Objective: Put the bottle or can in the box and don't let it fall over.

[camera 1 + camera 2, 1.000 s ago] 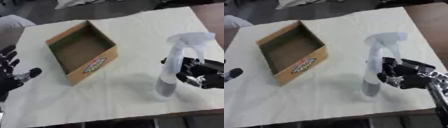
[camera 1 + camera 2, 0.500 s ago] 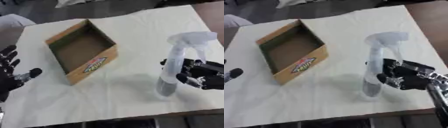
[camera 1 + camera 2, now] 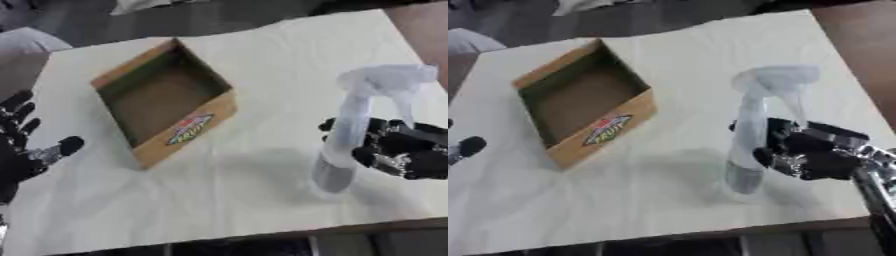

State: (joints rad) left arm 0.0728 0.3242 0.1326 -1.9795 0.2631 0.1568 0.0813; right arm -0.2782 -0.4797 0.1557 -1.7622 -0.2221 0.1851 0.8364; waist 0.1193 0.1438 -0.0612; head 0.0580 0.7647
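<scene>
Right hand (image 3: 811, 155) is open beside the mid-body of the clear spray bottle (image 3: 756, 127), which stands upright near the surface's (image 3: 262, 50) right front corner. Open cardboard box (image 3: 162, 102) sits well apart, toward the left. Left hand (image 3: 22, 150) rests open at the left edge. Risk: the tall, top-heavy bottle tips during the carry or topples once set down.

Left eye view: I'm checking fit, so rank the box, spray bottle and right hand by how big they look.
1. Box, largest.
2. Spray bottle, tall but narrow.
3. Right hand, smallest, partly cut off by the edge.
</scene>
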